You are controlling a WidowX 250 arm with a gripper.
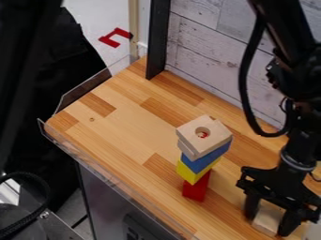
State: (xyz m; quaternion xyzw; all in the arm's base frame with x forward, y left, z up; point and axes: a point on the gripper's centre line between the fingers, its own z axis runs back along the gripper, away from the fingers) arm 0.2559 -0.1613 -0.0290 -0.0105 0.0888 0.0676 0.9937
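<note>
At the lower right, my gripper points down, low over the wooden table. It is shut on a pale wooden block, which fills the space between its two fingers. To the left of the gripper, apart from it, stands a tower of blocks. A red block forms its base, with a yellow block above that and a blue block higher up. On top lies pale wood with a round hole, turned slightly against the layers beneath; something red shows inside the hole.
The wooden table has a clear plastic guard along its left edges. A whitish plank wall and a black post stand behind it. Black cables hang beside the arm at right and lie at the lower left.
</note>
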